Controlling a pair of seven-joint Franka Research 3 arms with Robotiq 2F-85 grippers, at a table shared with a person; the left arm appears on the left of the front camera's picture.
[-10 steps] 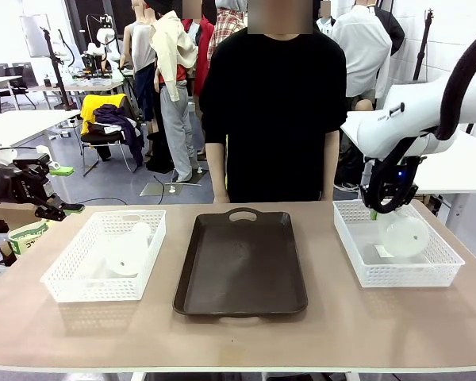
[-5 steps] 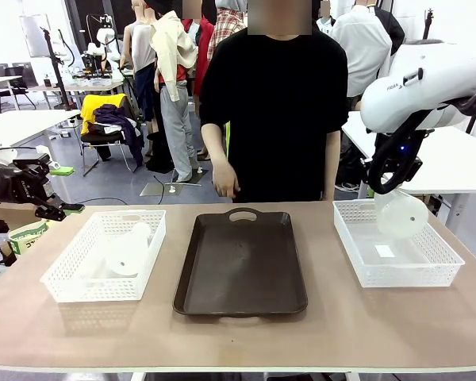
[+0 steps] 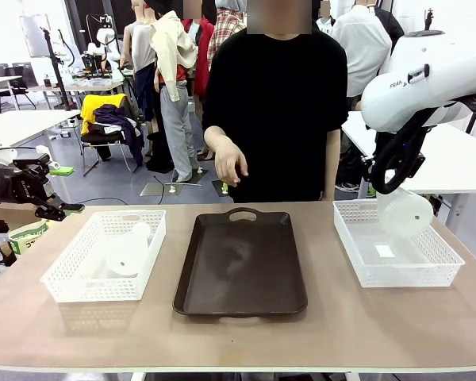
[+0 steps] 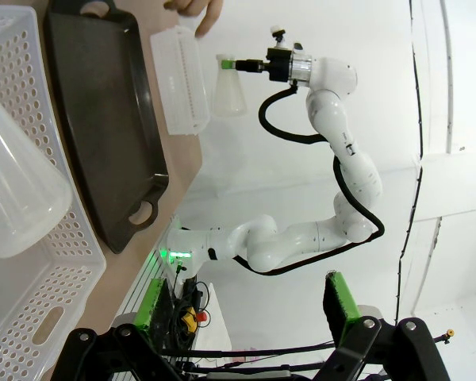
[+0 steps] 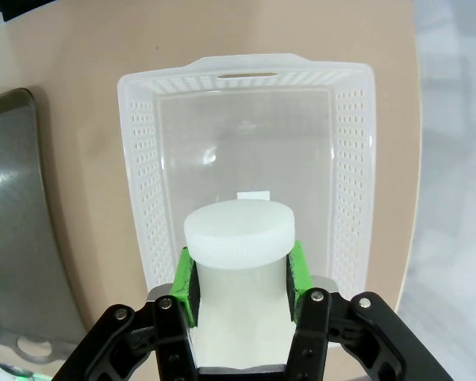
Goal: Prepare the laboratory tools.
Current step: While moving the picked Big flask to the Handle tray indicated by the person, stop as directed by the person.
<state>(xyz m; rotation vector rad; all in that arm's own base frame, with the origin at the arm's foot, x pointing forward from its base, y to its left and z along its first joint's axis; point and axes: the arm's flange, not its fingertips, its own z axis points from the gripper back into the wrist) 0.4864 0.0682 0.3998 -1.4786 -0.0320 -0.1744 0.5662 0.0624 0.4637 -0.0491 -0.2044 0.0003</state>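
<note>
Right wrist view gives me my best read: the right gripper (image 5: 239, 274) is clamped on the neck of the held flask (image 5: 238, 230), with a green pad pressed to either side just below the mouth. The flask hangs in the air over the right basket (image 5: 246, 67), clear of its floor. I judge it empty and light, a stiff shell that won't give under the pads. The frosted surface looks smooth, so I'd expect it to slip or swing if I move sharply. I can't tell whether it is glass or plastic, so I treat it as breakable. The neck is the only sensible place to grip, since the round base is far too wide for these jaws. It is translucent milky white, a cone spreading from a narrow cylindrical neck. From the front it hangs tilted, with its flat base turned toward my camera. The second flask (image 3: 123, 254) looks the same and lies on its side in the left basket (image 3: 79, 290). The dark tray (image 3: 242, 270) sits between the baskets. My left gripper (image 4: 246, 305) has its jaws wide apart on nothing, parked off the table's left edge.
</note>
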